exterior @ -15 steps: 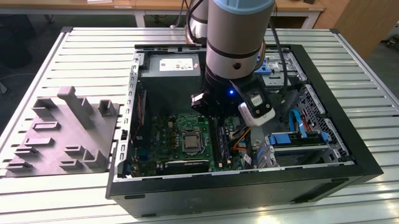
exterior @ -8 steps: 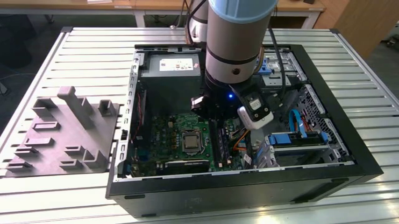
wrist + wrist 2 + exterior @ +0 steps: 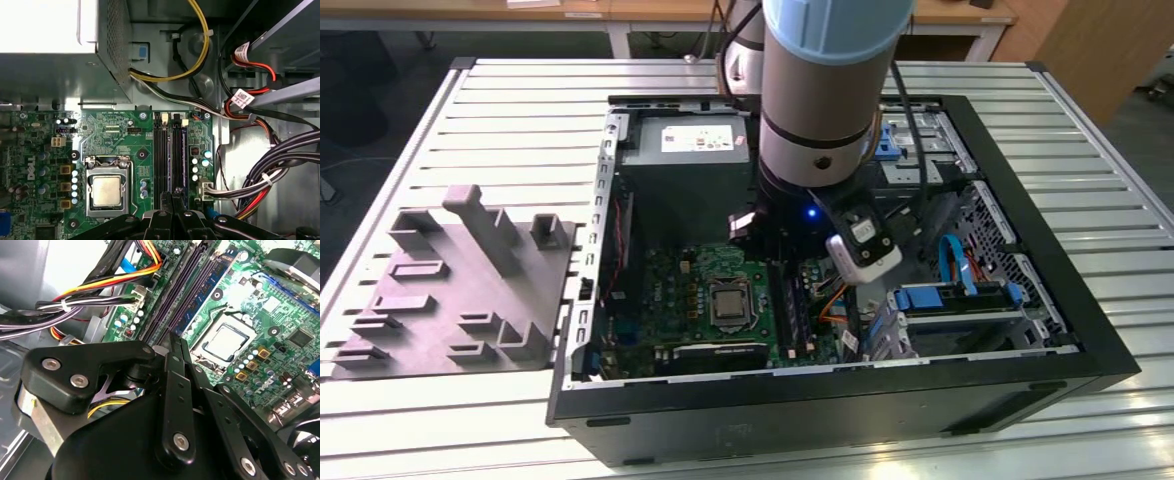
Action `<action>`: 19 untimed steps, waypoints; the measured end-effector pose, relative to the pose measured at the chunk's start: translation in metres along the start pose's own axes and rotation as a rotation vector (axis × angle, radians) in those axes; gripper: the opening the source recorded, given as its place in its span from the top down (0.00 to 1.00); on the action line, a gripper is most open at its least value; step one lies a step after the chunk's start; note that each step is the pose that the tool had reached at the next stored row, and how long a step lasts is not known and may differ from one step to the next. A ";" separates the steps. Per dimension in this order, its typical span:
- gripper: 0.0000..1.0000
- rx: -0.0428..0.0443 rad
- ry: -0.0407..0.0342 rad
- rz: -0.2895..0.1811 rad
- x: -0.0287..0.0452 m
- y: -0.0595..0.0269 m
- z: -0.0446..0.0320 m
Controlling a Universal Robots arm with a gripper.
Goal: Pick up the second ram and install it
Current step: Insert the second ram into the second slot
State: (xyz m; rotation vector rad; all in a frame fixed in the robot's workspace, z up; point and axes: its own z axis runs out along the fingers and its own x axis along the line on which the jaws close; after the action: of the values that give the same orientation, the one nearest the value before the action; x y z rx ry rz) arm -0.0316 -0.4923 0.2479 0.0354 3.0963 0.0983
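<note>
My gripper (image 3: 174, 340) (image 3: 172, 194) is shut, its two black fingers pressed together with nothing visible between them. It hangs low inside the open computer case, its tips just over one end of the long black memory slots (image 3: 167, 155). A thin bluish-green ram (image 3: 207, 292) (image 3: 183, 160) stands seated along those slots, close beside the fingertips. I cannot tell whether it is the second ram. In the exterior view the arm (image 3: 821, 100) reaches straight down into the case above the motherboard (image 3: 707, 290).
The processor socket (image 3: 106, 191) lies beside the slots. Bundles of black, yellow and red cables (image 3: 270, 170) crowd the other side. The metal power supply (image 3: 50, 60) sits beyond the motherboard. A grey moulded fixture (image 3: 454, 290) rests on the slatted table at the exterior view's left of the case (image 3: 1067, 330).
</note>
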 end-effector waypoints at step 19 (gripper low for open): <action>0.89 -0.0035 0.0001 0.000 0.0006 0.0021 0.0124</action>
State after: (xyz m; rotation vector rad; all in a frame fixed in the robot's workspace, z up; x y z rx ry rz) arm -0.0317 -0.4895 0.2356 0.0355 3.0962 0.1037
